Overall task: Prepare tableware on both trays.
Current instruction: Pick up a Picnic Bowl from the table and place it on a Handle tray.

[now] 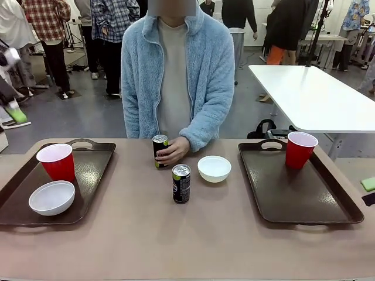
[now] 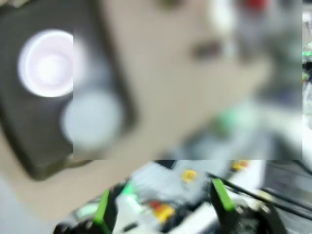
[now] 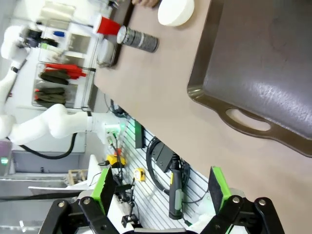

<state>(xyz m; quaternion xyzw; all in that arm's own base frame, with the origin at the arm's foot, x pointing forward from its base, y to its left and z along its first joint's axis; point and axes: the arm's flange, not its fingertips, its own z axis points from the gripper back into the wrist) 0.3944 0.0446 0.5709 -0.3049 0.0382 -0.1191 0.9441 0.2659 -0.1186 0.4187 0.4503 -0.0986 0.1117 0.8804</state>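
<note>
On left tray: red cup upright behind white bowl. On right tray: second cup at far corner. Between trays, on bare table: second bowl, near can upright just left of it, far can gripped by a person's hand. Can print too small to read. Left gripper and right gripper spread wide, gripping nothing.

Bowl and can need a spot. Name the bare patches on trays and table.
The right tray is bare but for the red cup at its far corner. The near table strip is free. Crowded: left tray, with cup and bowl; table middle, with two cans, another bowl, a hand.
</note>
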